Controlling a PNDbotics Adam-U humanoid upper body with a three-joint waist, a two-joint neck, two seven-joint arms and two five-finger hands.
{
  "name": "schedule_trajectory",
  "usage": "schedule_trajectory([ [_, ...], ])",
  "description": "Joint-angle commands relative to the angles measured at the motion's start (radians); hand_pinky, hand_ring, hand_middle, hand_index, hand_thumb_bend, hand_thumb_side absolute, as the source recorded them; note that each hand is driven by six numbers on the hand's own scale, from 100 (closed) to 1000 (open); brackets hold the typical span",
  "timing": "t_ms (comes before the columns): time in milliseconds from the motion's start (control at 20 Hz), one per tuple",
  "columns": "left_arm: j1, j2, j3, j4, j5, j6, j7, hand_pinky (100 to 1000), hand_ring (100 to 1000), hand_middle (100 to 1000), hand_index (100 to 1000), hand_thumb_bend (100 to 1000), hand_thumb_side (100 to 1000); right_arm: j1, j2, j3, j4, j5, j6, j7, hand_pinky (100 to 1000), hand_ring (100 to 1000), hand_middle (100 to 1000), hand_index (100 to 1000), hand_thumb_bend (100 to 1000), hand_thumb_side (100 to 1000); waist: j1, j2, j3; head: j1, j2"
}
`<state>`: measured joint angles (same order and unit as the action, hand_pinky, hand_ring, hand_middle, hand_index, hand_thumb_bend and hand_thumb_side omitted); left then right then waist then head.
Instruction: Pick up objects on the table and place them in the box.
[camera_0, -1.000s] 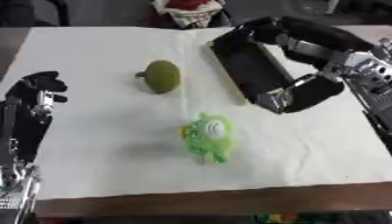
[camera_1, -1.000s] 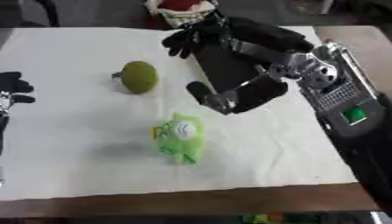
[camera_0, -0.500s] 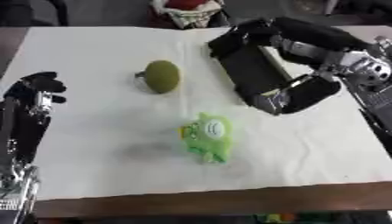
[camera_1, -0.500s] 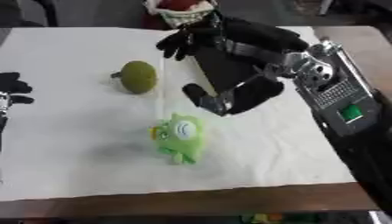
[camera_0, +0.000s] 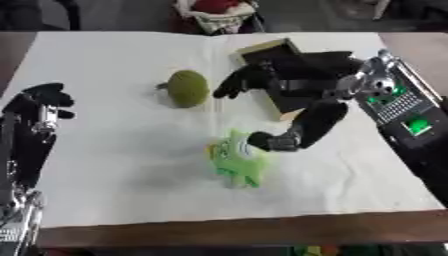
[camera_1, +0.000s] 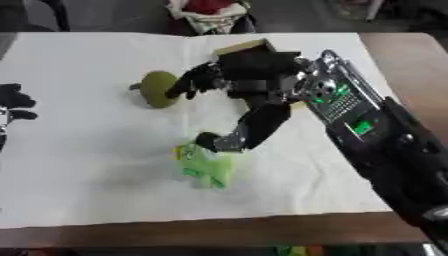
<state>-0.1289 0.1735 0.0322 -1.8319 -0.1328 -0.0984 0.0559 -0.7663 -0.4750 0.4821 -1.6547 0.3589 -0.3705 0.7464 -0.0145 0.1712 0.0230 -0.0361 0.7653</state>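
Right hand spread above the green toy; nothing held.

White-covered table (camera_0: 114, 190) carries all items. The box (camera_0: 273, 55) lies toward the far right corner, largely hidden under the right hand (camera_0: 293, 85), whose fingers are apart, thumb tip touching or just over the green toy (camera_0: 238, 164) near the middle. The olive-green ball (camera_0: 186, 88) sits left of the box. Left hand (camera_0: 42, 102) rests at the left edge, fingers relaxed, apart.

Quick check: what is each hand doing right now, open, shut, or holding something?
Left hand: open, idle at the table's left edge.
Right hand: open, spread above the green toy, holding nothing.
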Motion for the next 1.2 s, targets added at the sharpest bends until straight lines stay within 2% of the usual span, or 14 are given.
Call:
schedule_trajectory([
  [50,-0.006,0.012,-0.004,-0.01,-0.004,-0.002,-0.004,596,639,564,722,100,667,-0.026,0.003,0.01,0.045,0.043,-0.028,0.015,805,835,891,980,250,669,0.001,-0.017,0.002,-0.001,0.005],
  [350,-0.007,0.012,-0.004,-0.009,-0.003,-0.002,-0.004,596,639,564,722,100,666,-0.028,0.021,0.03,0.12,0.121,-0.075,0.013,834,888,919,986,282,696,0.0,-0.018,0.005,-0.002,0.005],
  [600,-0.007,0.012,-0.005,-0.008,-0.003,-0.003,-0.005,596,639,564,722,100,667,-0.025,0.029,0.036,0.154,0.149,-0.1,0.006,845,907,936,988,286,702,0.0,-0.018,0.005,-0.001,0.005],
  [650,-0.006,0.012,-0.004,-0.008,-0.003,-0.002,-0.005,596,639,564,722,100,667,-0.023,0.028,0.038,0.16,0.154,-0.101,0.007,867,947,968,993,295,723,0.0,-0.018,0.005,-0.001,0.005],
  [1200,-0.005,0.011,-0.003,-0.005,-0.007,-0.002,-0.005,596,638,563,722,100,670,-0.004,0.028,0.051,0.226,0.187,-0.124,0.02,871,950,964,992,279,750,-0.003,-0.013,0.003,0.0,0.005],
])
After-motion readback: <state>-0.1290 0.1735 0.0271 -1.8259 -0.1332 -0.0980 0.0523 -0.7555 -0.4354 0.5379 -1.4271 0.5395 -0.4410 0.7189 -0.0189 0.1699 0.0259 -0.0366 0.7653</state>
